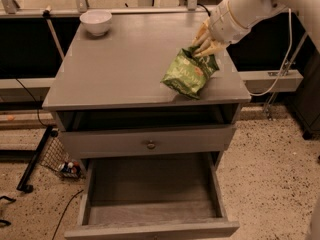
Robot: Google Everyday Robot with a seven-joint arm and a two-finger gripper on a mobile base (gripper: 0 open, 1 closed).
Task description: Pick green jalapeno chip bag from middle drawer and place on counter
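Lying on the flat grey counter point(115, 69), the crinkled green jalapeno chip bag point(189, 74) meets the gripper point(203, 49). Fingers point(204, 38) open at its top.

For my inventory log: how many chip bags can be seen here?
1: the green jalapeno chip bag lies on the counter near its right edge, the end effector at its top. The middle drawer shows none.

I count one crinkled light-green chip bag point(189, 73), one round white bowl point(96, 22), one broad grey counter point(125, 69), two grey wooden drawers, namely the knobbed drawer point(120, 143) and the open deep drawer point(150, 211), and my one gripper point(204, 43) at the bag's top edge.
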